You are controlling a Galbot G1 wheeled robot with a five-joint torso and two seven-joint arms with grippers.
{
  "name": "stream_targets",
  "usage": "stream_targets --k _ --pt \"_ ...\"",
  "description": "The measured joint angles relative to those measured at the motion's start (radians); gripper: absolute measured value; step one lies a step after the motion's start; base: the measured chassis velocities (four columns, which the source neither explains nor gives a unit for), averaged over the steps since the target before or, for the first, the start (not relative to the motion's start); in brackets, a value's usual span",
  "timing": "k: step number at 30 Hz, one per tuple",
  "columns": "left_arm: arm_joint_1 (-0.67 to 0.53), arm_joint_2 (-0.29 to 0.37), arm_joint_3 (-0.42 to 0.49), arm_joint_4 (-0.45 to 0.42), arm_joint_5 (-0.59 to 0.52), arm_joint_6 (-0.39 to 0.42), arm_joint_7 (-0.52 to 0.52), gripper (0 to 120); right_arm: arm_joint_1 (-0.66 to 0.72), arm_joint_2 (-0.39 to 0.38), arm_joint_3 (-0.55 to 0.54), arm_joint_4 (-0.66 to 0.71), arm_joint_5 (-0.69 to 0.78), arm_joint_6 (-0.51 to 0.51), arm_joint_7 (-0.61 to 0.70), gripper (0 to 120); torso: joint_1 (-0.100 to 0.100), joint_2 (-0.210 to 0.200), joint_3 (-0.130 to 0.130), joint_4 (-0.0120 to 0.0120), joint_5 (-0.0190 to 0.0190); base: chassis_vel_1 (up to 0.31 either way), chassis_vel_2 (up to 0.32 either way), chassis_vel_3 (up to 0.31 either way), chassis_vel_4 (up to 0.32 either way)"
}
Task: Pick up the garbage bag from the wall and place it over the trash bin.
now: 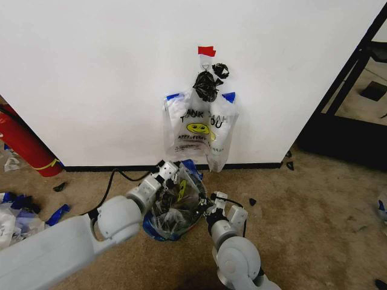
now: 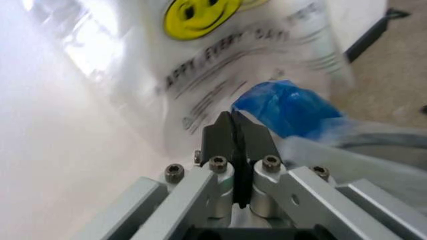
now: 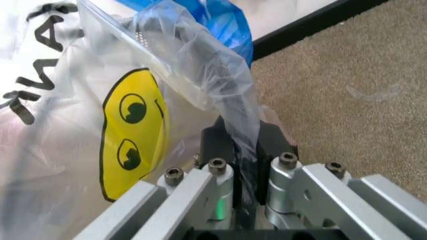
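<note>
Right gripper (image 3: 239, 130): pads clamped on a twisted strip of clear film, gripping the garbage bag (image 3: 133, 140) by its rim on the near right side of the trash bin (image 1: 174, 220). Left gripper (image 2: 233, 120): pads pressed flat together at the far left side of the rim, close to the wall (image 1: 91, 72). Cannot tell whether any film is caught between them, too thin to make out. Blue trim (image 2: 287, 107) bunched just beyond its tips.

Bag draped in and over the bin's mouth between the two grippers, smiley face turned sideways, plastic crumpled rather than taut. Bin on the carpet (image 1: 314, 211), just in front of the black baseboard (image 1: 254, 165).

By the look of it, late in the task: bag off the wall, mouth at the bin, rim not yet seated all round. To finish well:

- Spread the two grips apart, on opposite sides of the mouth, to open it wider than the mesh rim.
- Lower both together and evenly, to avoid tipping a light bin.
- Pull gently, since thin film tears at a pinch point.
- Keep the slack inside the bin, the edge folded outside.
- Release only once the rim holds by itself.

Farther out, more bags (image 1: 199, 130) hanging on the wall under a black knotted bundle (image 1: 207, 84) and red tape (image 1: 206, 51). Red cylinder (image 1: 24, 145) leaning well off to the left.
</note>
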Motion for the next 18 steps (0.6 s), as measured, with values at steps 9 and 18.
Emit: stream_targets --k 9,18 --pt "-0.018 0.017 -0.019 0.070 -0.107 0.009 -0.001 0 -0.022 -0.033 0.006 0.029 -0.012 0.012 -0.023 1 0.000 0.000 0.000 -0.0001 -0.0001 0.000 0.000 0.000 0.000" --pt "0.084 0.092 -0.159 0.091 -0.180 0.003 0.052 0 -0.049 -0.080 0.022 0.060 0.013 0.052 -0.091 1 0.000 0.000 0.000 0.0005 0.0000 0.000 0.000 0.000 0.000"
